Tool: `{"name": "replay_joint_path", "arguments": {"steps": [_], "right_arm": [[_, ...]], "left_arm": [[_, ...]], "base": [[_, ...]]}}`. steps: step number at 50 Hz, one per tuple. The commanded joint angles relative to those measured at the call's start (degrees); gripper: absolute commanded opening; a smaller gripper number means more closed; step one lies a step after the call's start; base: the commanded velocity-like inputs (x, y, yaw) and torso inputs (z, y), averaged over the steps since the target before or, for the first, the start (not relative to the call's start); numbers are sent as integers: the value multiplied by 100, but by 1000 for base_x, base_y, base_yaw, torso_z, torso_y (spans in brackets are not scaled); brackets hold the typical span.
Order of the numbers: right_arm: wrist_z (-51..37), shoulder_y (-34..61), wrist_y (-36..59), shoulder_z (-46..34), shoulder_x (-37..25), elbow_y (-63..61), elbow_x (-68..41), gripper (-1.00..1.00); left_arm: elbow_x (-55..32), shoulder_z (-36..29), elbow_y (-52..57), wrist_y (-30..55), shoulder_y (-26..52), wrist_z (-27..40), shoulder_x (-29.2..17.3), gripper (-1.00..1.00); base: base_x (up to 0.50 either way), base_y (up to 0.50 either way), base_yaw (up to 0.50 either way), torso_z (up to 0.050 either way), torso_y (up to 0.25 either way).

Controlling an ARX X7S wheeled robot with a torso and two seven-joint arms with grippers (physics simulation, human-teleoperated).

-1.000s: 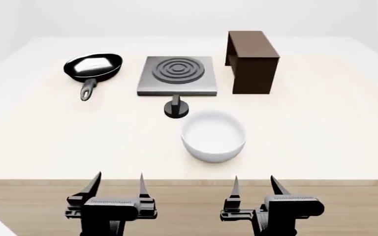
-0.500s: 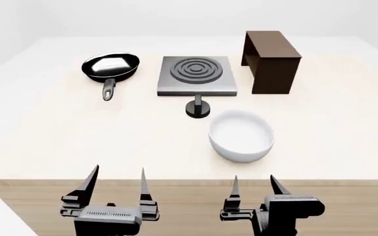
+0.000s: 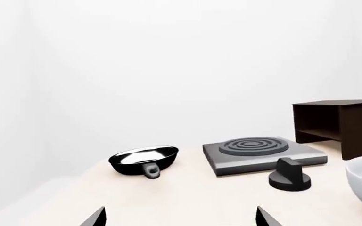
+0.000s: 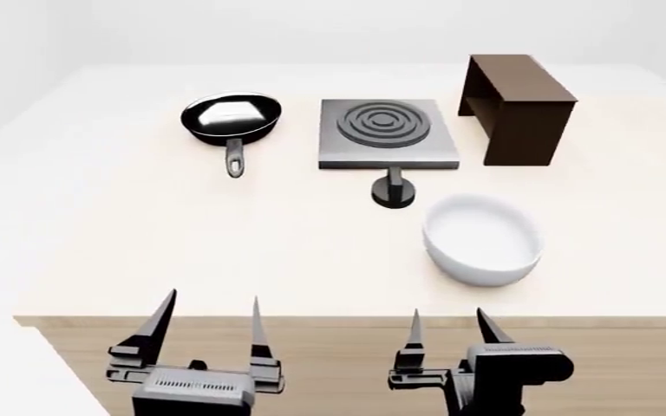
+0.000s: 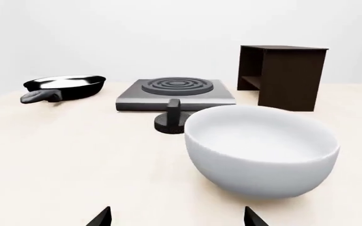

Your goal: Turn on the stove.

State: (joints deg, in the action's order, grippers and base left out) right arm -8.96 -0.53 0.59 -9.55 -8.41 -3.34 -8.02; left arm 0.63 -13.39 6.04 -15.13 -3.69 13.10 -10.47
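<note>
The stove (image 4: 387,133) is a flat grey square hotplate with concentric rings at the far middle of the table. Its black round knob (image 4: 394,192) stands just in front of it. The stove (image 3: 263,151) and knob (image 3: 289,175) show in the left wrist view, and the stove (image 5: 176,93) and knob (image 5: 170,119) in the right wrist view. My left gripper (image 4: 209,322) and right gripper (image 4: 450,329) are open and empty, held before the table's front edge, far from the stove. Only their fingertips show in the wrist views.
A black frying pan (image 4: 231,119) lies left of the stove. A dark brown wooden shelf (image 4: 519,97) stands to its right. A white bowl (image 4: 481,238) sits in front of the knob, towards the right. The table's front edge (image 4: 345,322) is just ahead of both grippers.
The view has shifted left, so everything on the table has slid right in the picture. The left gripper has moved slightly; the right one holds its place. Both stay open.
</note>
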Motion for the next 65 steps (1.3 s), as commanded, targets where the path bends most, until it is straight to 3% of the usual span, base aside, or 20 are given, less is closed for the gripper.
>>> {"name": "replay_joint_path", "arguments": {"steps": [1, 35, 44, 65], "right_arm": [[-68, -6, 40, -28, -57, -83, -42, 100], [-240, -12, 9, -155, -178, -118, -40, 100], [-203, -18, -71, -150, -198, -108, -172, 100], [-224, 10, -127, -234, -249, -35, -225, 100]], "left_arm": [[112, -96, 61, -22, -14, 47, -61, 100], [73, -269, 98, -247, -10, 83, -190, 100], [55, -289, 81, -254, -2, 116, -212, 100], [35, -343, 67, -227, 27, 193, -254, 100]], "base": [[0, 289, 0, 0, 0], [0, 290, 0, 0, 0], [19, 2, 0, 0, 0], [418, 0, 0, 0, 0]]}}
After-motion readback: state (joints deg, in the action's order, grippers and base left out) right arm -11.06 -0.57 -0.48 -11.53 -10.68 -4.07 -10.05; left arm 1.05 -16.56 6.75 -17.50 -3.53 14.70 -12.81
